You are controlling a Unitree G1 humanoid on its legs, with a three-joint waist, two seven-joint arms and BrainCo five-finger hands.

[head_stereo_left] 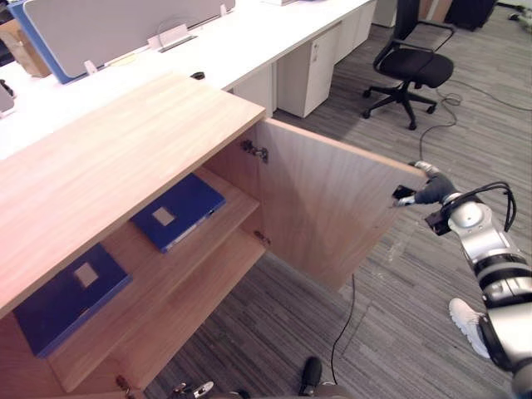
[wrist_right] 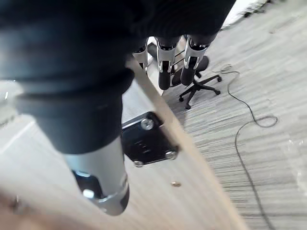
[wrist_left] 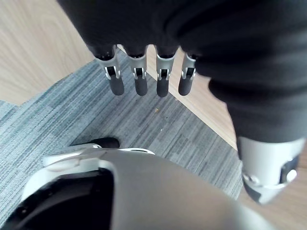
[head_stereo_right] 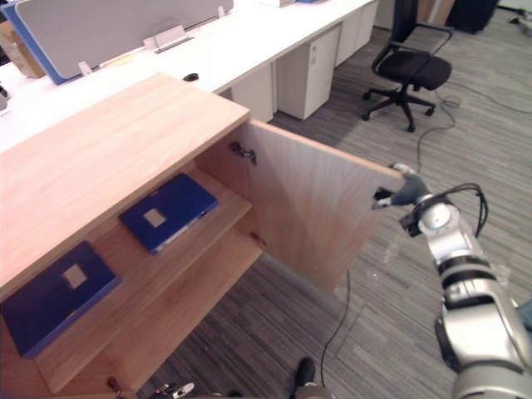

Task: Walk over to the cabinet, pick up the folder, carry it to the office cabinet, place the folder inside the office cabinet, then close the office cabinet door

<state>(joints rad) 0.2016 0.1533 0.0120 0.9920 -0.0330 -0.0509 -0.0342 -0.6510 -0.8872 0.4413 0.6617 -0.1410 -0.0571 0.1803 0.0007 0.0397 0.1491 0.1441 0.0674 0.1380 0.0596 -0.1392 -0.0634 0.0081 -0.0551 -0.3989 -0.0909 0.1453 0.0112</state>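
Observation:
The wooden office cabinet (head_stereo_left: 116, 158) stands with its door (head_stereo_left: 332, 208) swung wide. A blue folder (head_stereo_left: 176, 210) lies flat on the upper shelf, and a second blue folder (head_stereo_left: 66, 299) lies further left on the same shelf. My right hand (head_stereo_left: 428, 189) is at the door's free outer edge, beside a black latch plate (wrist_right: 146, 139). Its fingers (wrist_right: 165, 62) reach straight over the edge and the thumb (wrist_right: 98, 172) lies along the inner face. My left hand (wrist_left: 139, 79) hangs low over the carpet, fingers straight, holding nothing.
A long white desk (head_stereo_left: 249, 41) with white pedestals (head_stereo_left: 312, 71) runs behind the cabinet. A black office chair (head_stereo_left: 410, 66) stands on the grey carpet at the back right. A person's white shoe (head_stereo_left: 470, 320) is on the floor by my right arm.

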